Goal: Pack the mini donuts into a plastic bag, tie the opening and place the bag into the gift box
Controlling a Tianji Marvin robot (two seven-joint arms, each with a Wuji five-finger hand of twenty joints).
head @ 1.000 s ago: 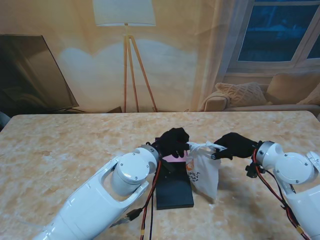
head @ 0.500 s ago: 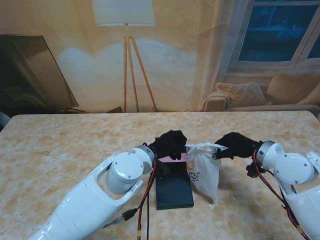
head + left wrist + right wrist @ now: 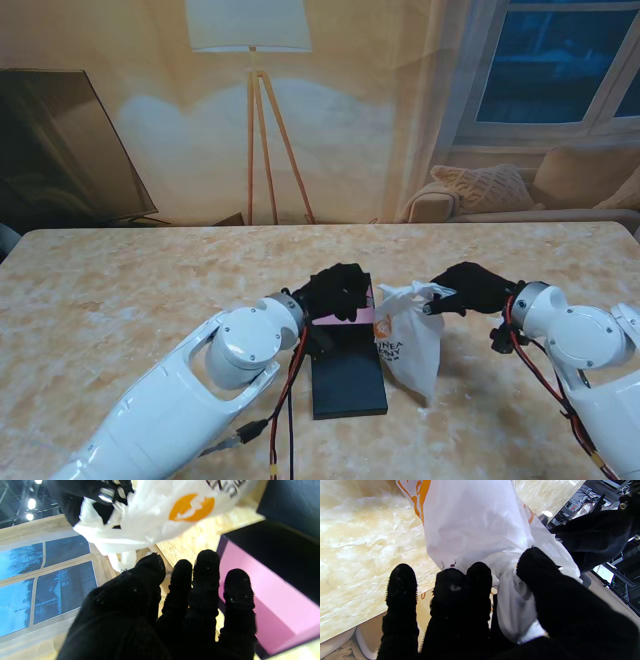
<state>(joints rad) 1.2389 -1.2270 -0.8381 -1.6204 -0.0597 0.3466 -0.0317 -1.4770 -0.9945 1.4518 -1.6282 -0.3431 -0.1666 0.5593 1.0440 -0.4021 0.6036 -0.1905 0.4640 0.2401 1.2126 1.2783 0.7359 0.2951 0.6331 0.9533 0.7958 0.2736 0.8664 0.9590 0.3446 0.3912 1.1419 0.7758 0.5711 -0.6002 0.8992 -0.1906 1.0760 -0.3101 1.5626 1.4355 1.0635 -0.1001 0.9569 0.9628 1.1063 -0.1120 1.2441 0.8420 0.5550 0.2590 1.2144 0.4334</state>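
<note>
The black gift box with the pink inside (image 3: 348,345) sits open on the speckled tan table (image 3: 120,290). The white plastic bag with orange print (image 3: 408,345) hangs just right of the box, its bottom near the table. The right hand in a black glove (image 3: 465,288) pinches the bag's bunched top (image 3: 517,610) between thumb and fingers. The left hand in a black glove (image 3: 335,290) floats over the box's far end, fingers loosely curled, holding nothing.

The bag looks tied, so the step is putting it in the box. Next, the right hand probably needs to carry it left over the pink inside and lower it.

Half a second ago the left hand touched the bag's top; now it is apart from it.
</note>
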